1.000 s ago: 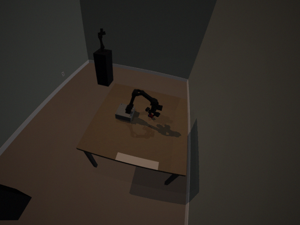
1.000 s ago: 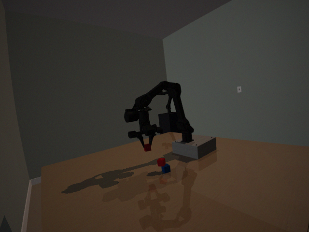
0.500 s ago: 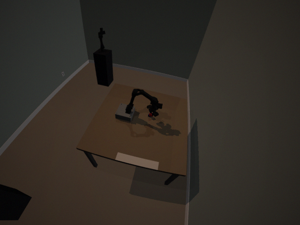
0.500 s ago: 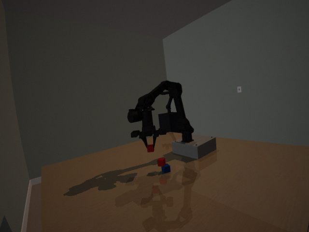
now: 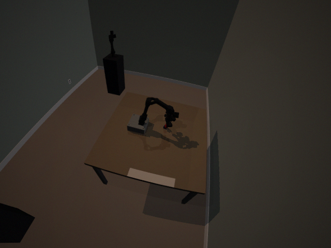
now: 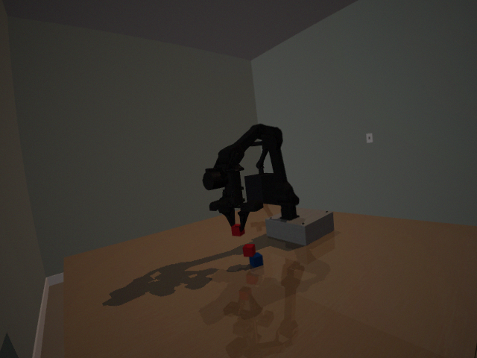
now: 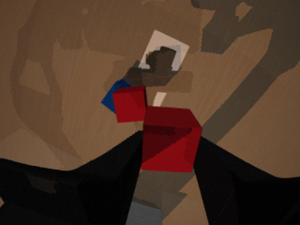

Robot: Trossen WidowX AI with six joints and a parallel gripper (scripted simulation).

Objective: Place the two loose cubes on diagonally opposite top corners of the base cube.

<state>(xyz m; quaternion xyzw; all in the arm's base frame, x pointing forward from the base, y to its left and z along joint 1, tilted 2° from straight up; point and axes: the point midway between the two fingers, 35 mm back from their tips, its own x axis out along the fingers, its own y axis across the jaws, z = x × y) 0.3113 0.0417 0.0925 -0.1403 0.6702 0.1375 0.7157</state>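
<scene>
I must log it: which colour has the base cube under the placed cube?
Blue base cube; the exterior view shows it best.

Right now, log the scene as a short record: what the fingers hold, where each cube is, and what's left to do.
gripper: shut on the held red cube, lifted off the table
placed red cube: sits on the blue base cube, over one corner
held cube position: above the stack, beside it in the wrist view
arm mount: grey block behind the stack
remaining: set the held cube on the opposite corner, release, withdraw
</scene>
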